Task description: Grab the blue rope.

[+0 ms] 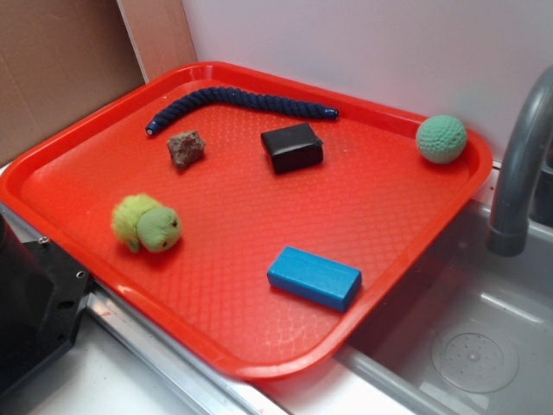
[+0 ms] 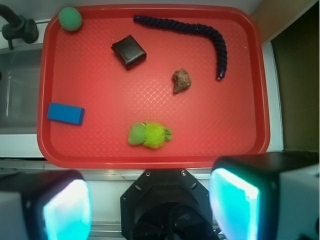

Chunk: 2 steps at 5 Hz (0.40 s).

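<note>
Dark navy twisted blue rope lying curved along the far rim of the red plastic tray, beyond a brown rock and a black block. Gripper above the near tray edge, jaws spread wide, holding nothing

red tray holds blue rope, rock, black box, ball, block, plush.
</note>
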### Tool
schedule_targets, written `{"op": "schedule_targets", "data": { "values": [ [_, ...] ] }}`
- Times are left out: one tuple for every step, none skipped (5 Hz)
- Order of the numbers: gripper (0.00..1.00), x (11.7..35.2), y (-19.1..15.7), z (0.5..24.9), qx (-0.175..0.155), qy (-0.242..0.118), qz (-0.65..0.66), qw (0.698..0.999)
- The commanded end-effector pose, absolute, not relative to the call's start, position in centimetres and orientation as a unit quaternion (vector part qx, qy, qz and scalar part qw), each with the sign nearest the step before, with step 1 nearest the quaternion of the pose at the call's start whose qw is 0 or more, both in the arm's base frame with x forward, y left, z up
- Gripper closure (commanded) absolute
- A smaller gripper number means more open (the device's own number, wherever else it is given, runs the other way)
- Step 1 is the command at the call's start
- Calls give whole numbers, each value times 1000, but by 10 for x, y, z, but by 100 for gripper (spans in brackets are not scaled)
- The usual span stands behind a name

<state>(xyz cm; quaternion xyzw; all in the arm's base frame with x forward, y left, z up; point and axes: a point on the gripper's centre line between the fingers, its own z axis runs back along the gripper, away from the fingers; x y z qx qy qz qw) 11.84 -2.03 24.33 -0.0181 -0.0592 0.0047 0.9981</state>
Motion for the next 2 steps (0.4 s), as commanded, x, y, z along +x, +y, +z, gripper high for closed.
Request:
{"op": "schedule_targets", "data": {
  "values": [
    [0,118,-20,243,-18,-59,5,998],
    [0,168,2,197,-1,-65,-31,997]
  ]
}}
